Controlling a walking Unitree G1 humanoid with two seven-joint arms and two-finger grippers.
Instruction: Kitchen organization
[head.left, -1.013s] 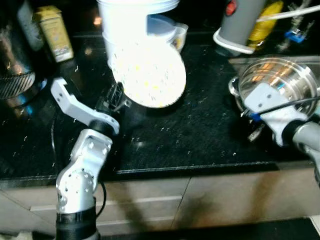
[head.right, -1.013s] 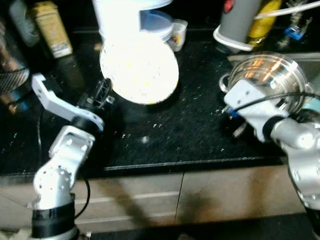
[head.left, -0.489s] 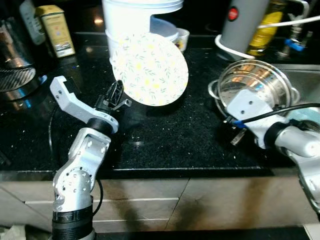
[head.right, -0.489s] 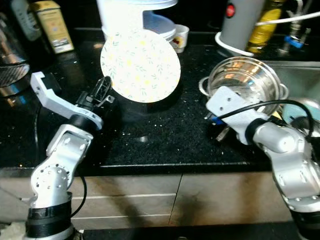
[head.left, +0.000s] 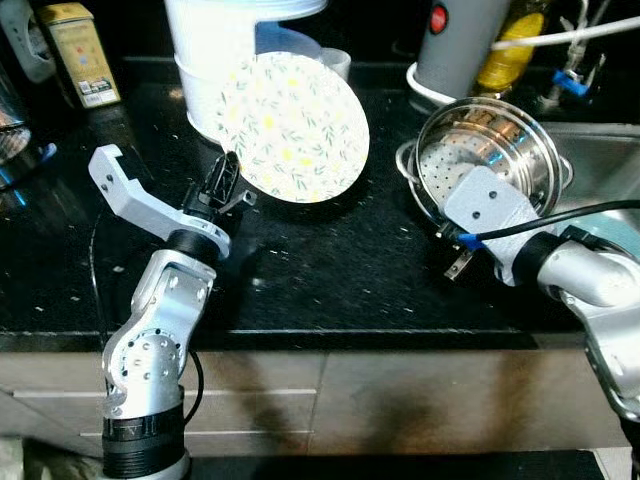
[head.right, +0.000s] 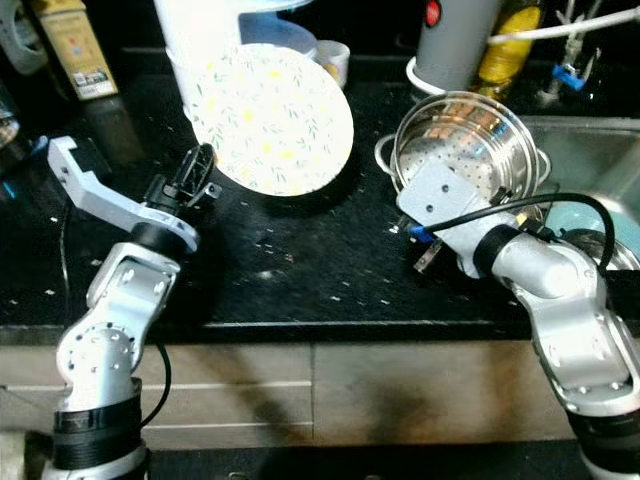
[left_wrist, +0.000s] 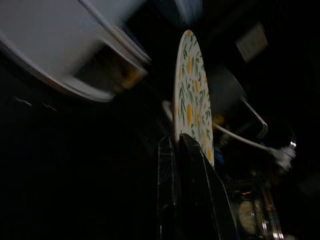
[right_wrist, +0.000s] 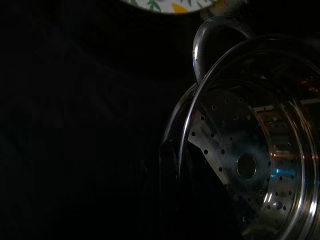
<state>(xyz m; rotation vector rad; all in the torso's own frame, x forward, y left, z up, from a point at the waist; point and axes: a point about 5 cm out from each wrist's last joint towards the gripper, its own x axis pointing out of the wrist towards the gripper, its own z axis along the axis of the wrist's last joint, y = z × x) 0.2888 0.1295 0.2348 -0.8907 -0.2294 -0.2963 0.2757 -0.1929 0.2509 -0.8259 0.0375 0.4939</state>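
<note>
You're mid-carry: your left tool (head.left: 226, 183) pinches the rim of the floral plate (head.left: 293, 127), held on edge above the black surface (head.left: 330, 270), while your right tool (right_wrist: 172, 165) clamps the steel steamer insert (head.left: 490, 155) rim just right of the plate. Next, each needs a resting spot. No label is legible.

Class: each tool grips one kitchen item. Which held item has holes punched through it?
The steel steamer pot in the right tool; the left tool's floral plate is solid.

My arms: silver w/ round screw holes, black base collars, black cable + blue connector at right wrist (head.left: 468, 240).
</note>
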